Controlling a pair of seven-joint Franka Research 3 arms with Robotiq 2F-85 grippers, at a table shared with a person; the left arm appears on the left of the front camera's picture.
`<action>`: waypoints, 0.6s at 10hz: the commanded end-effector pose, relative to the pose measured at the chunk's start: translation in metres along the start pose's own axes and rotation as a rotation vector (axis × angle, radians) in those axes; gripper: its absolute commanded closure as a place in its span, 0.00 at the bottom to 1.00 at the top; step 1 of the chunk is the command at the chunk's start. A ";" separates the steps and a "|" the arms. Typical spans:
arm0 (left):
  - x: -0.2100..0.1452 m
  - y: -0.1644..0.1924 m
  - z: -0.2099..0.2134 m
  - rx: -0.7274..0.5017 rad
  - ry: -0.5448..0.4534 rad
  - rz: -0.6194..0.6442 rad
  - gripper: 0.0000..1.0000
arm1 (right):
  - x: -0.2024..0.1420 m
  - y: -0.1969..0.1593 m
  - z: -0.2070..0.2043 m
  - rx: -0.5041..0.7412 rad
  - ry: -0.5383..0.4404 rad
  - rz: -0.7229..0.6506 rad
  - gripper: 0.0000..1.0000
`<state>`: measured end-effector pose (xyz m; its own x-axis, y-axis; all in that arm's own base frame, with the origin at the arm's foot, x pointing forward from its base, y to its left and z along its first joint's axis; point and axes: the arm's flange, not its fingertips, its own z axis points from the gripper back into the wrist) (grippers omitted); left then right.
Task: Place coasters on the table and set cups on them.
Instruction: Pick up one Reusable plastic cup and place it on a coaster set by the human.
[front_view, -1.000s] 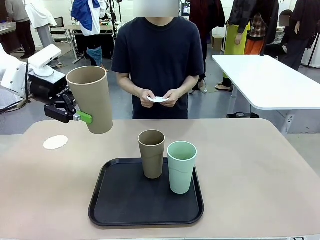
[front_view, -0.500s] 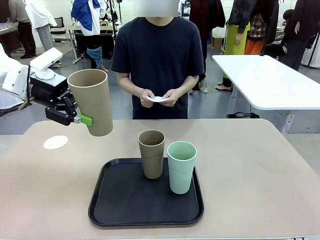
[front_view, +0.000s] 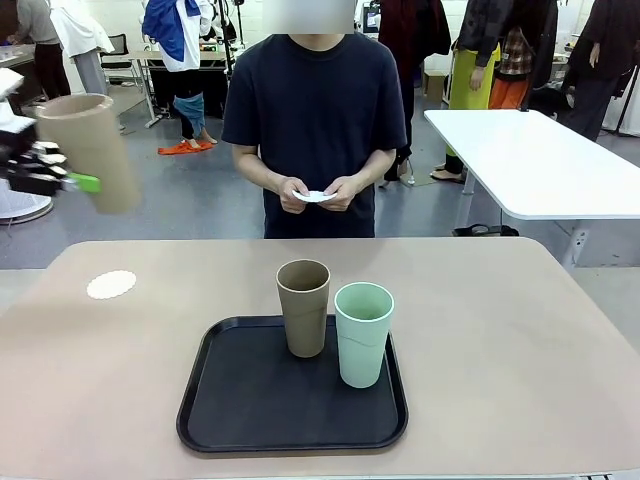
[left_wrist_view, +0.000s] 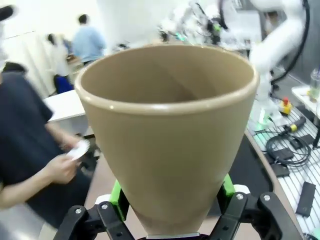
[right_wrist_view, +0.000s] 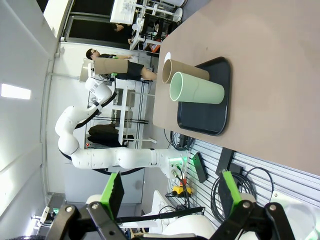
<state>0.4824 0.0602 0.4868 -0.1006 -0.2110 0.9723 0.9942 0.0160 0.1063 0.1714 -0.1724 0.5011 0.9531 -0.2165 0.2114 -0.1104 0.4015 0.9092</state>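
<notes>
My left gripper (front_view: 62, 180) is shut on a tan-brown cup (front_view: 88, 148), held high in the air beyond the table's (front_view: 500, 330) left edge, rim tilted up. In the left wrist view that cup (left_wrist_view: 170, 130) sits between the green pads (left_wrist_view: 116, 196). One white scalloped coaster (front_view: 111, 285) lies on the table at the far left. A second tan-brown cup (front_view: 303, 307) and a mint green cup (front_view: 363, 333) stand on the black tray (front_view: 250, 410). The person holds another coaster (front_view: 316, 197) in both hands. My right gripper (right_wrist_view: 170, 192) is open with nothing in it, far from the table (right_wrist_view: 260, 75).
The black tray sits near the table's front edge at the middle. A person stands at the far side behind the cups. A white table (front_view: 540, 160) stands at the back right. The tabletop's right third is bare.
My left arm has swung the tan-brown cup up and to the left, from above the table's left part to beyond its left edge. The person and the tray's cups have stayed put.
</notes>
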 end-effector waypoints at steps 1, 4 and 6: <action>-0.012 0.009 0.055 0.111 -0.009 0.069 0.17 | 0.001 0.000 0.000 0.024 -0.002 0.023 0.00; -0.023 0.019 0.111 0.223 -0.003 0.089 0.17 | 0.001 0.000 0.000 0.024 -0.002 0.023 0.00; -0.033 0.015 0.115 0.203 0.028 0.072 0.17 | 0.001 0.000 0.000 0.024 -0.002 0.023 0.00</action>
<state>0.4958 0.1808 0.4816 -0.0274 -0.2300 0.9728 0.9696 0.2307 0.0818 0.1715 -0.1726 0.5009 0.9531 -0.2164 0.2115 -0.1105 0.4018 0.9091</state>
